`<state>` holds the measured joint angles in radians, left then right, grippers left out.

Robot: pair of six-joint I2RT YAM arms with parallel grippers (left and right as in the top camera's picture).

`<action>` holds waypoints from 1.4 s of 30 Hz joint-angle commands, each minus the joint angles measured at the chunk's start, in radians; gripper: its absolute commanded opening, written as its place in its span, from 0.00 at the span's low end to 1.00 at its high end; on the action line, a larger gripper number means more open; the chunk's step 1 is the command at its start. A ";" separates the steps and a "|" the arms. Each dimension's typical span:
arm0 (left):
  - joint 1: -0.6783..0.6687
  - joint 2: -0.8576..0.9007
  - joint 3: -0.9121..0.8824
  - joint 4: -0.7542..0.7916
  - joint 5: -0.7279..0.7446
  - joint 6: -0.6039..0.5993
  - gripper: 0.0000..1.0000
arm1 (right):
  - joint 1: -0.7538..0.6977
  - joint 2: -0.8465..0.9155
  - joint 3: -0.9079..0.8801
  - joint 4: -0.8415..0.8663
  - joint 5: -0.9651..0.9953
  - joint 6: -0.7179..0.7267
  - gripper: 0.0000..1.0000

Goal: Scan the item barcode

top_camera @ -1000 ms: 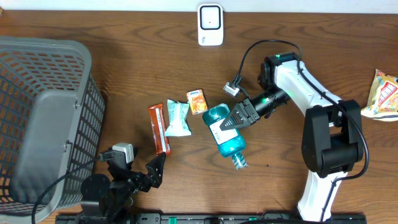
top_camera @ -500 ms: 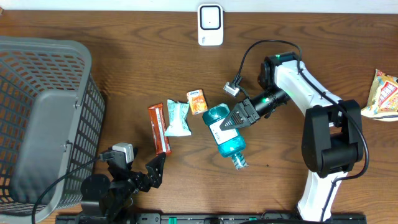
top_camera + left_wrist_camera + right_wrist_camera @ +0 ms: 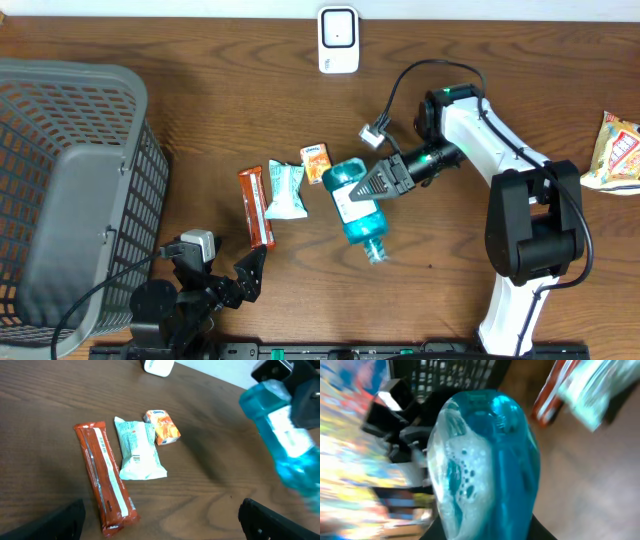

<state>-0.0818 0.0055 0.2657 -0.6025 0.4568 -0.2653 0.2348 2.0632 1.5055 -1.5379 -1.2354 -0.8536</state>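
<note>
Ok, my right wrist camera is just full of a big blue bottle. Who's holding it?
Observer: The right gripper is shut on the blue bottle, squeezing it across its white label.
Operator: Where's the scanner thing?
Observer: A white device, probably the scanner, sits at the far edge of the table, beyond the bottle.
Operator: What's the other arm doing?
Observer: The left gripper is open near the front edge and holds nothing.
</note>
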 commanded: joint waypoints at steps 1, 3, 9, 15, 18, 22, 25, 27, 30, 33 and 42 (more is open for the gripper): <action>0.003 -0.002 0.003 0.000 -0.005 -0.001 0.98 | -0.018 -0.035 0.007 0.125 -0.020 0.064 0.02; 0.003 -0.002 0.003 0.000 -0.005 -0.001 0.98 | -0.025 -0.035 0.025 0.287 0.108 0.288 0.02; 0.003 -0.002 0.003 0.000 -0.005 -0.001 0.98 | -0.014 -0.042 0.163 0.416 0.363 0.510 0.01; 0.003 -0.002 0.003 0.000 -0.005 -0.001 0.98 | 0.003 -0.042 0.324 0.421 0.673 0.621 0.01; 0.003 -0.002 0.003 0.000 -0.005 -0.001 0.98 | 0.029 -0.042 0.344 0.460 0.783 0.622 0.01; 0.003 -0.002 0.003 0.000 -0.005 -0.001 0.98 | 0.080 -0.036 0.344 0.603 0.972 0.623 0.01; 0.003 -0.002 0.003 0.000 -0.005 -0.001 0.98 | 0.115 -0.032 0.344 0.741 1.144 0.611 0.01; 0.003 -0.002 0.003 0.000 -0.005 -0.001 0.98 | 0.130 -0.029 0.344 0.821 1.204 0.575 0.01; 0.003 -0.002 0.003 0.000 -0.005 -0.001 0.98 | 0.154 -0.009 0.344 0.959 1.318 0.567 0.01; 0.003 -0.002 0.003 0.000 -0.005 -0.001 0.98 | 0.169 0.025 0.344 1.102 1.390 0.517 0.01; 0.003 -0.002 0.003 0.000 -0.005 -0.001 0.98 | 0.209 0.143 0.346 1.439 1.579 0.262 0.01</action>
<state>-0.0818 0.0055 0.2657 -0.6025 0.4572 -0.2653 0.4217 2.1723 1.8236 -0.1440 0.2283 -0.4557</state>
